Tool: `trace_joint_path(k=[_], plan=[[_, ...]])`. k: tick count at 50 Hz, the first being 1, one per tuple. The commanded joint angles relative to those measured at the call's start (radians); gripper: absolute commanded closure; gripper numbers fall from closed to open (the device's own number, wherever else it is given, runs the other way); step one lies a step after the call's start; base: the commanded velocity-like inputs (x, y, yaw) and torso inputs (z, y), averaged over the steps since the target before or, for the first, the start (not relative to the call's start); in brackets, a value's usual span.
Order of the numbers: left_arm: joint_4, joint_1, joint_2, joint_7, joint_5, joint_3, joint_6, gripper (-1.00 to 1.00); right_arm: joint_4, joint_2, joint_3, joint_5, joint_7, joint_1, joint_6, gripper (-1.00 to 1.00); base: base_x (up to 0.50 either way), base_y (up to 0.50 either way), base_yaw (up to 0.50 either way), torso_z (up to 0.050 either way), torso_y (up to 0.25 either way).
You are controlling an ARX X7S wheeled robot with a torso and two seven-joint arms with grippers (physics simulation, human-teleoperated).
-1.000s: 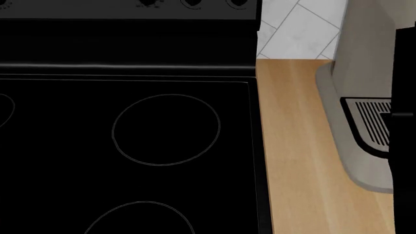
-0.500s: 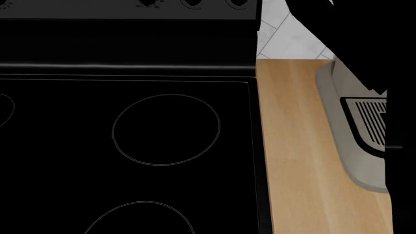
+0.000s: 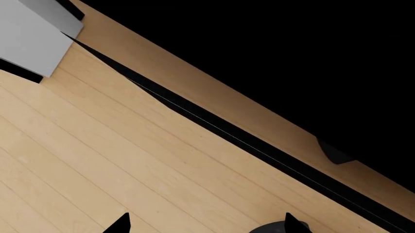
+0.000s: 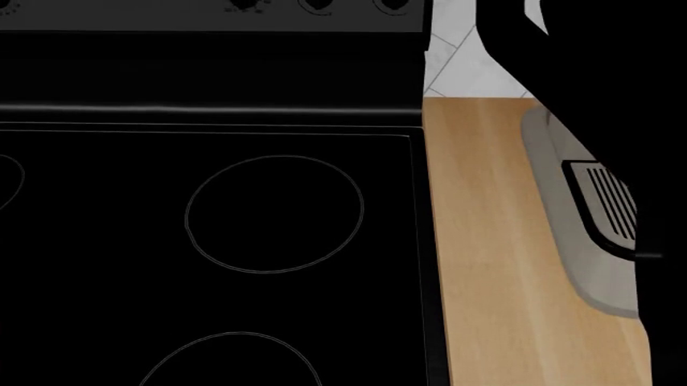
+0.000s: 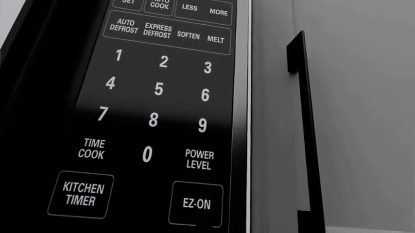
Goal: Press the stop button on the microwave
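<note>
The right pincer itself is not showing in any view, so I cannot tell how its jaws are standing; its wrist camera is looking closely at the microwave's control panel (image 5: 155, 111), a black keypad with white digits. Below the digits on that panel the words TIME COOK and POWER LEVEL are sitting, and under those the KITCHEN TIMER key (image 5: 80, 193) and the EZ-ON key (image 5: 196, 203). No stop key is appearing among the labels in view. Beside the panel a grey cabinet door is carrying a black vertical handle (image 5: 304, 131).

The left pincer (image 3: 204, 224) is showing only as two dark fingertips (image 3: 120, 224) standing well apart, with nothing between them, hanging over a light wooden plank floor (image 3: 97, 160); a dark strip is running along the base of a black front near it.

In the head view the right arm (image 4: 601, 96) is reaching up as a black mass, covering part of a grey appliance (image 4: 585, 241) with a ribbed grille. That appliance is standing on the wooden countertop (image 4: 483, 265), just beside the black glass cooktop (image 4: 269, 213) with its ringed burners
</note>
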Motion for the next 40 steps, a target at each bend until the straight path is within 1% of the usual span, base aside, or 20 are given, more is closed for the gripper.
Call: trace_joint_path(k=[1,14,40], plan=[[0.0,0.0,0.0,0.0,0.0,0.0,0.0,-1.0,0.001,0.006,-0.007,-0.003,0.0,-0.019,-0.007,1.0,0.0,0.0,0.0,0.0,0.0],[0.0,0.0,0.0,0.0,0.0,0.0,0.0,-1.0,-0.076,0.02,0.015,0.051,0.042,-0.033,0.046,1.0,0.0,0.0,0.0,0.0,0.0],[0.0,0.0,0.0,0.0,0.0,0.0,0.0,-1.0,-0.131,0.037,0.011,0.08,0.064,-0.092,0.056,1.0,0.0,0.0,0.0,0.0,0.0]])
